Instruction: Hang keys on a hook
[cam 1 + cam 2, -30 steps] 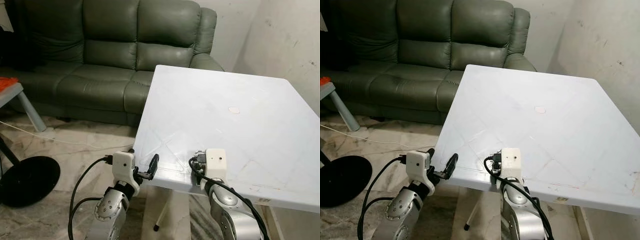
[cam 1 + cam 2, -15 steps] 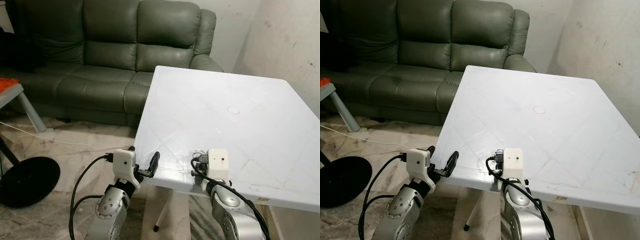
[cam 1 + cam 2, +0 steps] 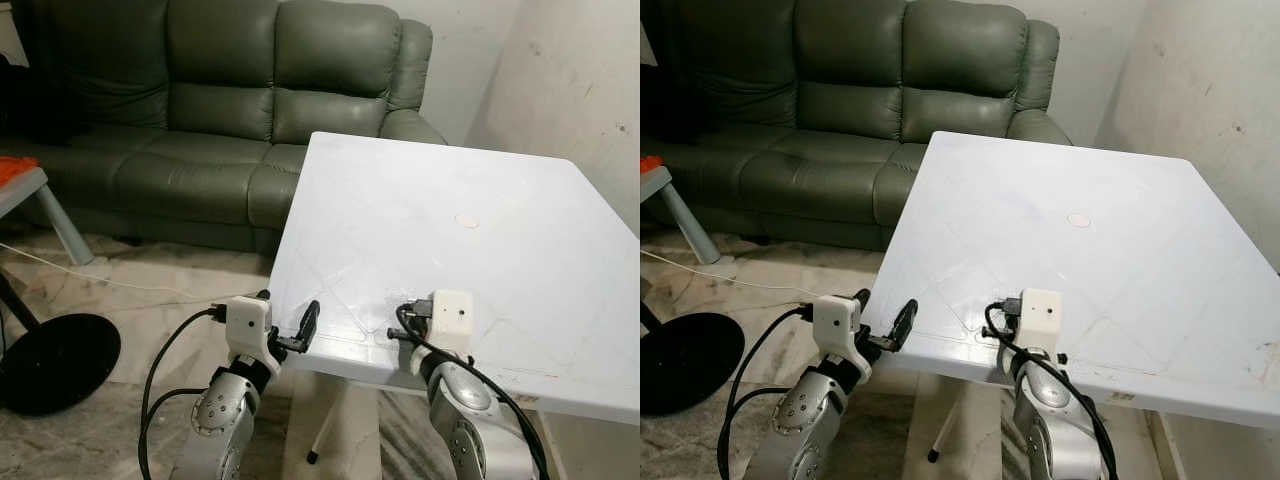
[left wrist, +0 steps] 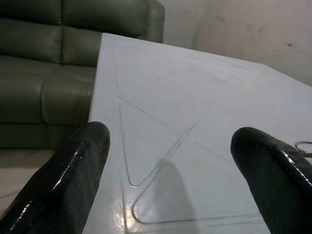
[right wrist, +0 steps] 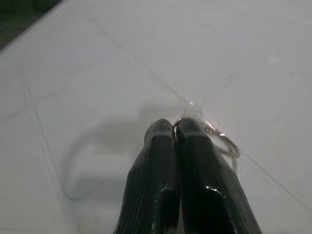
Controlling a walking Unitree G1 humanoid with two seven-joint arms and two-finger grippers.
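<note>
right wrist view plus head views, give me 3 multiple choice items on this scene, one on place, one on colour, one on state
1. Where is the right hand?
A. over the white table, near its front edge
B. over the sofa
C. down by the floor

2. What colour is the sofa?
A. red
B. dark green
C. white

3. How do the left hand's fingers stand?
A. pressed together
B. spread wide apart
C. closed on a cup

Answers:
1 A, the head views show the right wrist above the table's near edge.
2 B, its leather is dark green behind the table.
3 B, the left wrist view shows bare tabletop between the two fingers, while the right hand's fingers are pressed together on a key ring.
</note>
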